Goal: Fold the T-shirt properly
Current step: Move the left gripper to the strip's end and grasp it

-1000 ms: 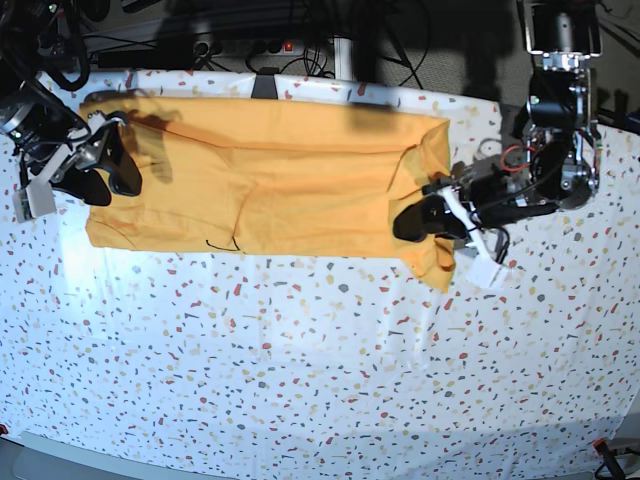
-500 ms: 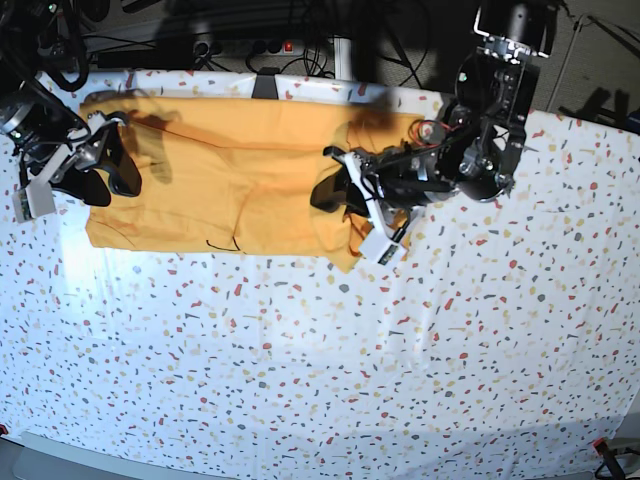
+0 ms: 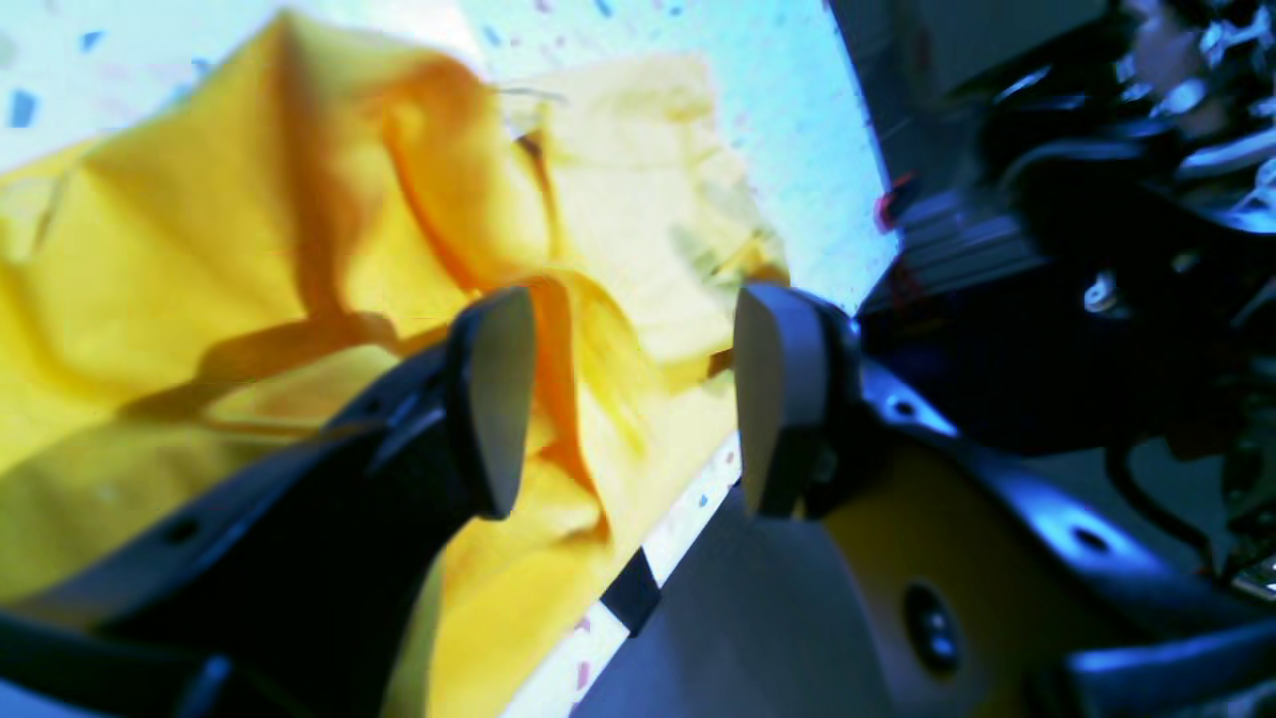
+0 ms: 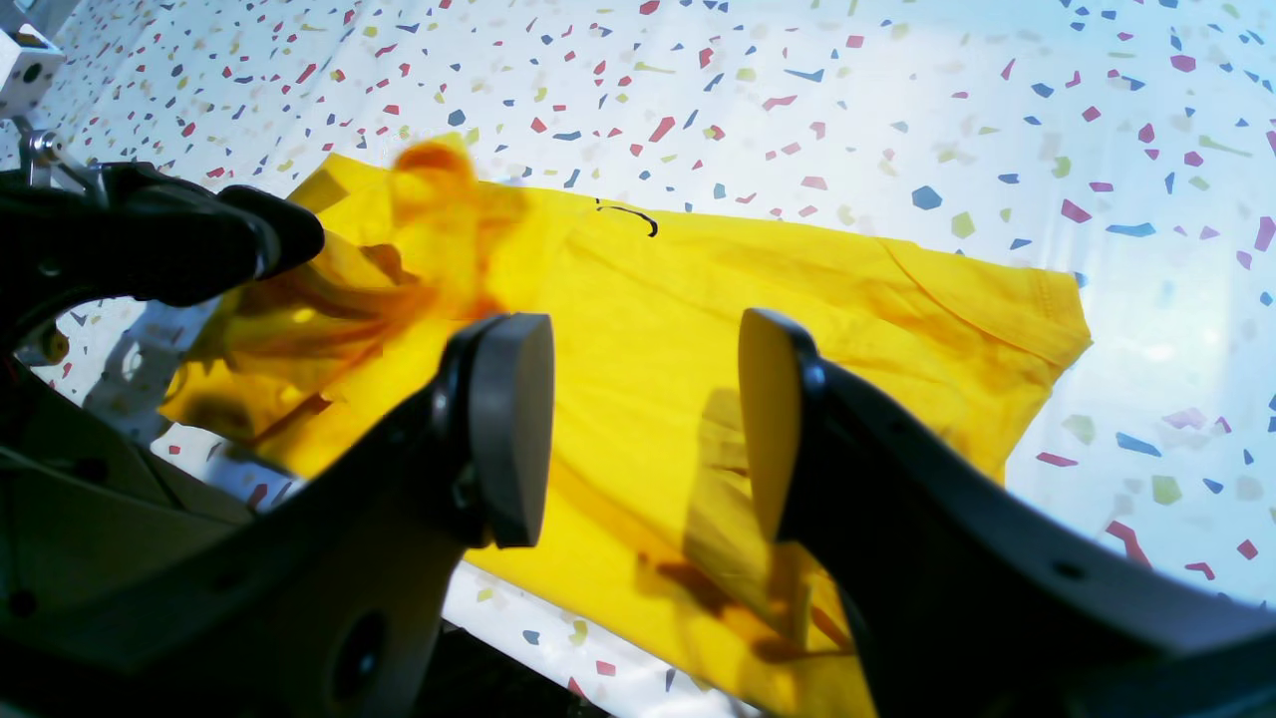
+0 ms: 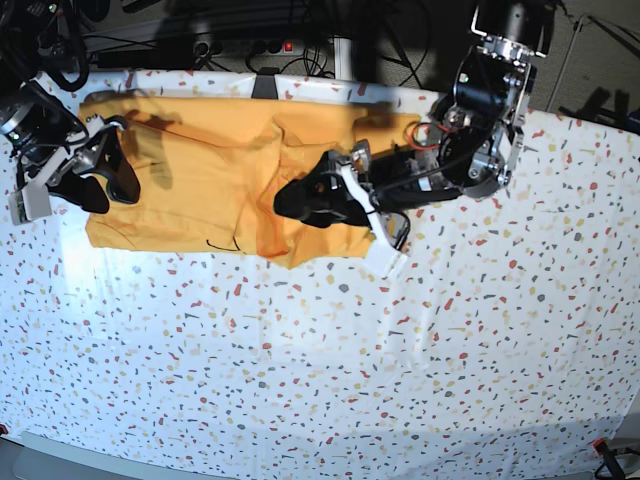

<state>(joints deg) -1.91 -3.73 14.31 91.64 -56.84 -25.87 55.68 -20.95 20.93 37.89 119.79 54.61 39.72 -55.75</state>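
Mustard-yellow cotton: one T-shirt (image 5: 200, 190) lies along the far edge of the terrazzo-print tablecloth (image 5: 330, 380), its right end folded over and rumpled. Cables and a power strip (image 5: 250, 47) crowd the space behind that edge. Near half of the table is open. Two grippers — left gripper (image 5: 300, 197) with jaws spread wide above the fold, nothing between them (per wrist view); right gripper (image 5: 100, 175) parted, empty, over the shirt's other end.

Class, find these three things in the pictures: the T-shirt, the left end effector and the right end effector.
T-shirt (image 5: 200, 190): base view, flat middle of the cloth.
Left end effector (image 3: 628, 409): left wrist view, gap between its open fingertips.
Right end effector (image 4: 646, 429): right wrist view, gap between its open fingertips.
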